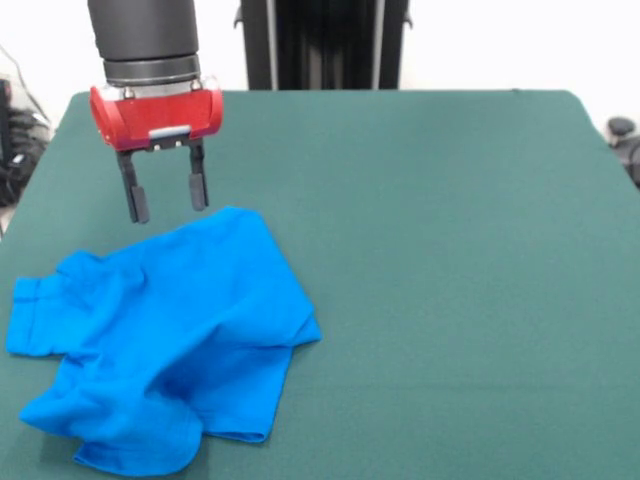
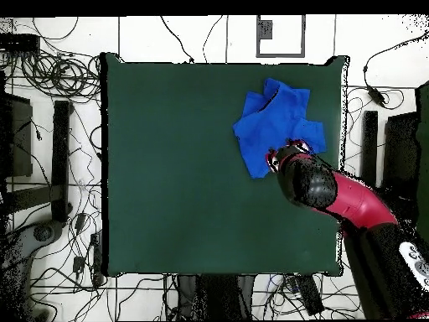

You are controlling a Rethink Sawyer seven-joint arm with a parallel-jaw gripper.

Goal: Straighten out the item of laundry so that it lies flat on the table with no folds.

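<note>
Dark green felt covers the table, which fills most of the front view and is far larger than the single cloth upon it. Nearest the camera, at the left of that view, lies the item of laundry, a bright blue short-sleeved T-shirt, crumpled rather than spread: its near hem is doubled under into a rounded lobe, a sleeve with a stitched cuff juts toward the left table edge, and one flap is folded across the body with its corner pointing right. Seen from overhead, the same shirt sits close to one corner of the table, with much bare felt on its other side. Just beyond the shirt's far edge hangs the gripper, its two dark fingers spread well apart and holding nothing; the tips appear to hover a little above the cloth, though the height cannot be read with certainty. Judged from its thin, slack look, the fabric should be light, soft and limp, sliding readily on felt but bunching if pushed. Sound places to pinch would be a single outer layer at the far rounded edge or the folded flap's corner, drawing outward toward open table.
</note>
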